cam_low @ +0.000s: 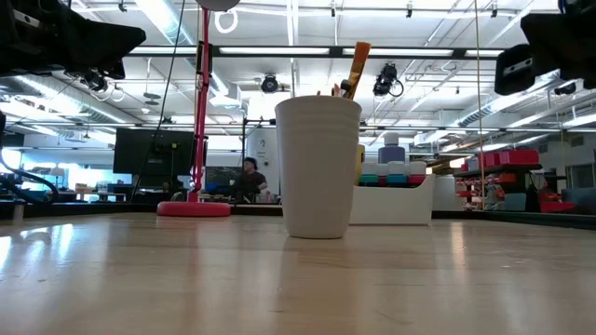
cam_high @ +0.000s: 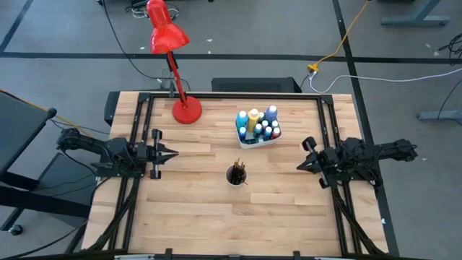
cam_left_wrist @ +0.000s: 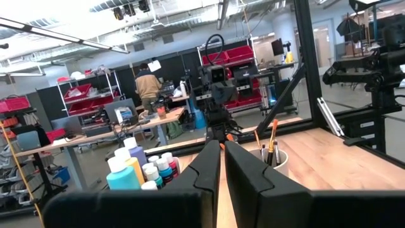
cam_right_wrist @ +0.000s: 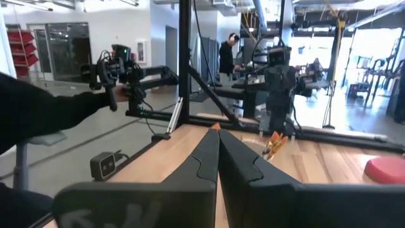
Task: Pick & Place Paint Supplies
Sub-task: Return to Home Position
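Observation:
Several small paint bottles (cam_high: 258, 124) with white tops and blue, teal, yellow and other coloured bodies stand packed in a white tray (cam_high: 268, 141) at the table's far middle; the left wrist view shows the bottles (cam_left_wrist: 139, 168) too. Thin brushes (cam_high: 237, 170) stand upright in a white cup (cam_high: 236, 177) at the table's middle, their tips (cam_low: 357, 65) poking above the cup's rim (cam_low: 318, 100). My left gripper (cam_high: 175, 153) hovers shut at the left, pointing at the cup. My right gripper (cam_high: 298, 168) hovers shut at the right, also pointing inward. Neither holds anything.
A red desk lamp stands by its round base (cam_high: 187, 111) at the table's far left, its head leaning out past the far edge. Black frame rails (cam_high: 141, 130) run along the left, right and far sides. Bare wood lies between the cup and the near edge.

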Controlling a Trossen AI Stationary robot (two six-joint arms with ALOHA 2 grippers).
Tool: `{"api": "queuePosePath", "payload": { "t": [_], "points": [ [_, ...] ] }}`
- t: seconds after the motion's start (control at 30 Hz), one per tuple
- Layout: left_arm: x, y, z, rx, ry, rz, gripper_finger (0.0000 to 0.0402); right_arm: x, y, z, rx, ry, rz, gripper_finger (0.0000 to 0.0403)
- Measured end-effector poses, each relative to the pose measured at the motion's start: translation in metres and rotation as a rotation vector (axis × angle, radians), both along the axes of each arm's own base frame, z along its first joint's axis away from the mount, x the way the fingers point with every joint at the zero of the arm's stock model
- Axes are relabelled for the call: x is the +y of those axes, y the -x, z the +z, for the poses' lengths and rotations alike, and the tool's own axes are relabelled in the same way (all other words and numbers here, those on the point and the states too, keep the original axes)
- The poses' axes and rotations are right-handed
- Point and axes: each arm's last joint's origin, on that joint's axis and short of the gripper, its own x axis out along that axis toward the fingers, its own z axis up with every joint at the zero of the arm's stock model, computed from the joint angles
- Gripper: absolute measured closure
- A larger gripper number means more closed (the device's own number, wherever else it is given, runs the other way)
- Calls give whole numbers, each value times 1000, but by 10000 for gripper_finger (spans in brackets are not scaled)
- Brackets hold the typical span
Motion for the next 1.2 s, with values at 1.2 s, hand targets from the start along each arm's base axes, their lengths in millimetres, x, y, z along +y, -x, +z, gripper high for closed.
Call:
{"api": "queuePosePath", "payload": {
  "t": [1.2],
  "points": [
    [0, 0, 0, 2, -2, 0, 368, -4, -3, -14, 145, 10, -165, 396]
  ]
}}
